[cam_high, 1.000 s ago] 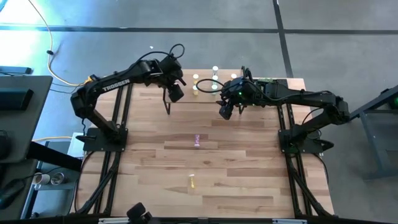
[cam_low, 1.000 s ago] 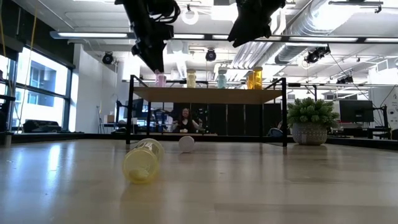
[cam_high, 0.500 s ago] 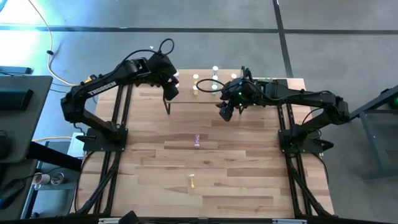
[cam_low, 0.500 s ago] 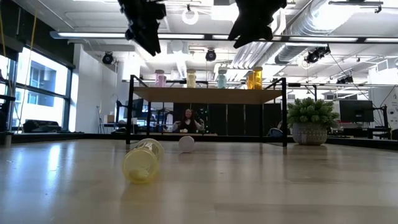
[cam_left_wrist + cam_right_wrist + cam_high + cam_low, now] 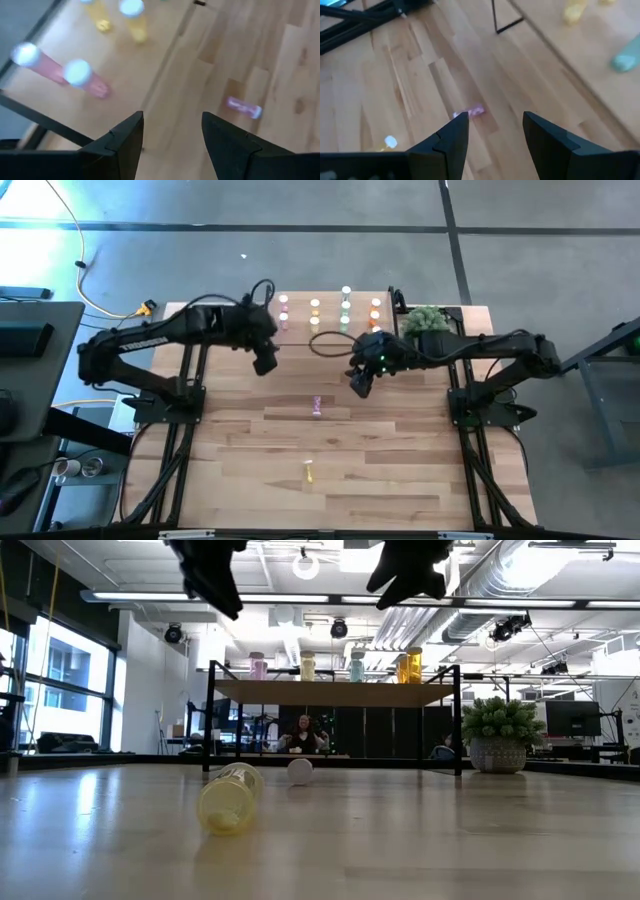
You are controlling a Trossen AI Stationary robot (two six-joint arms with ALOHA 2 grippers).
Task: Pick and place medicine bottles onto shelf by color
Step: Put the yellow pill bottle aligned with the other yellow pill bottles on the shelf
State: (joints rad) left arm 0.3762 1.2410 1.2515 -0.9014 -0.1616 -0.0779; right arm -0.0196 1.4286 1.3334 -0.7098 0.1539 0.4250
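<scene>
The shelf [image 5: 330, 315] is located at the 12 o'clock edge of the table [image 5: 400, 470], and upright medicine bottles are arranged on it in columns by colour: pink bottles [image 5: 284, 310] at its 9 o'clock end, then yellow bottles [image 5: 314, 312], green bottles [image 5: 345, 305] and orange bottles [image 5: 376, 311] toward its 3 o'clock end. A loose pink bottle [image 5: 317, 407] is seen lying on its side near the centre of the table, and a loose yellow bottle [image 5: 308, 473] lies on its side toward 6 o'clock from it. The left claw [image 5: 265, 364] is held above the table just off the pink end of the shelf, toward 6 o'clock, with its fingers [image 5: 125, 142] spread apart and nothing gripped. The right claw [image 5: 358, 385] is held above the table toward 6 o'clock of the shelf's green column, likewise spread apart and empty. A potted plant [image 5: 424, 318] stands beside the shelf's 3 o'clock end.
</scene>
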